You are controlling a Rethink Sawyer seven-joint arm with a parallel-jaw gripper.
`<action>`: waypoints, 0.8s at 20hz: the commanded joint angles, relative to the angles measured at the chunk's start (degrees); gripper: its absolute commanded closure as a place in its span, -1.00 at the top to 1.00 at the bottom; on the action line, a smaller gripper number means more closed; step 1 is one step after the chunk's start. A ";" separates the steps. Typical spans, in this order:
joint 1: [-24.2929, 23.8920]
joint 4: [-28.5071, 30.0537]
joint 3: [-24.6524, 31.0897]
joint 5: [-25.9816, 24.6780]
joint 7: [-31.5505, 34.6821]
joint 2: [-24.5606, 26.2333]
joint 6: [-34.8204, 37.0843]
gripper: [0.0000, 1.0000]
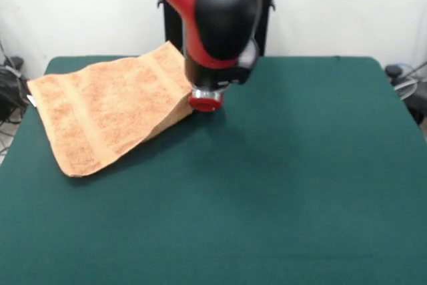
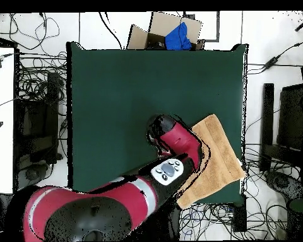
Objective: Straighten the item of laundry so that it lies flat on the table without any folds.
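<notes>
Lying near one corner of the table (image 1: 280,185), the item of laundry (image 1: 107,115) is seen as a peach-orange terry towel with a nubby, looped pile and flatter woven bands running near two of its edges. A rough square is formed, set askew to the table's edges, and the side nearest the gripper (image 1: 203,101) is raised off the dark green, cloth-like surface, so that a shadow is cast beneath it. A small white tag is glimpsed at the towel's outer edge in the front view.

From the front, the arm's smooth red and black shell is shown coming down from above, ending in a round red-ringed tip at the towel's lifted edge. The tool is clenched.

From overhead, the towel (image 2: 216,161) is shown with one corner reaching the table's edge (image 2: 116,75), while much of its inner side is covered by the arm. Tangled cables on the floor and a cardboard box (image 2: 160,28) beyond the far side are shown in this view.
</notes>
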 commanded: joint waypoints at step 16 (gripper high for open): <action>-4.36 9.25 17.41 -7.30 -0.22 -12.14 10.04 -1.00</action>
